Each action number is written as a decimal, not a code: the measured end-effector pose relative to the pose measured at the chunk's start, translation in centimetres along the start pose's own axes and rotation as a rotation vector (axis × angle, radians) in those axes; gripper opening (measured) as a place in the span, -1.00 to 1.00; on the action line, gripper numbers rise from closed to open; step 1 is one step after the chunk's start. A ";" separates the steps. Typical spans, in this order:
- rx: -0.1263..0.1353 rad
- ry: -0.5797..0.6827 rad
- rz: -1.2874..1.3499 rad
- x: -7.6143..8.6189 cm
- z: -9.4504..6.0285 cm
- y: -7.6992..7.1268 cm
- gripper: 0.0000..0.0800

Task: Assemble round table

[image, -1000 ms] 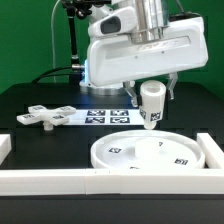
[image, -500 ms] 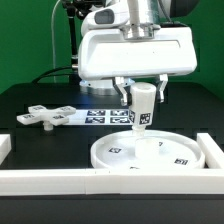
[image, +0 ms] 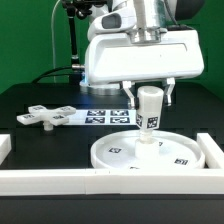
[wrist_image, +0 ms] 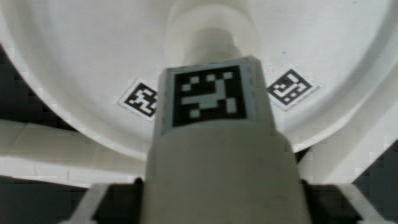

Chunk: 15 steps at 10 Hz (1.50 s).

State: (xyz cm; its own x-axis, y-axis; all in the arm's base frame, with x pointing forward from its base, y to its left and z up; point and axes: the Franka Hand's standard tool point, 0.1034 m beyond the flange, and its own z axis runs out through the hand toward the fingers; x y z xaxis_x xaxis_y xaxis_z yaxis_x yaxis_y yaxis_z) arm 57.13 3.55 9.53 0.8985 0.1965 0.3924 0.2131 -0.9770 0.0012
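Observation:
The large round disc [image: 145,151] lies flat on the black table against the white border walls. My gripper [image: 150,96] is shut on the short cylindrical post [image: 150,110] and holds it upright over the disc's middle, its lower end at or just above the disc. In the wrist view the post [wrist_image: 217,130] fills the middle, with a tag on its side, and the disc [wrist_image: 89,60] lies behind it. The black finger pads [wrist_image: 119,196] press on both sides of the post. The cross-shaped foot [image: 42,116] stands on its short stem at the exterior view's left.
White border walls run along the front [image: 60,181] and at the exterior view's right [image: 213,150]. The marker board [image: 105,116] lies flat behind the disc. The arm's wide white body [image: 145,50] hangs above the disc.
The gripper with the post has shifted sideways, first to the exterior view's left, then back right, and now holds it over the disc's middle.

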 end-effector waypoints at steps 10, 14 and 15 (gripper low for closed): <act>-0.012 0.033 -0.004 -0.7 1.5 -0.5 0.03; -0.037 0.092 -0.007 -0.5 1.5 -0.4 0.03; -0.037 0.092 -0.007 -0.5 1.5 -0.4 0.03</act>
State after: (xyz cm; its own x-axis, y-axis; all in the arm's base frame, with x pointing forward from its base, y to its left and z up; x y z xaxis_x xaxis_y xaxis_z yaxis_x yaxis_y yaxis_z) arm 57.15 4.00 7.94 0.8574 0.1970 0.4755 0.2036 -0.9783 0.0382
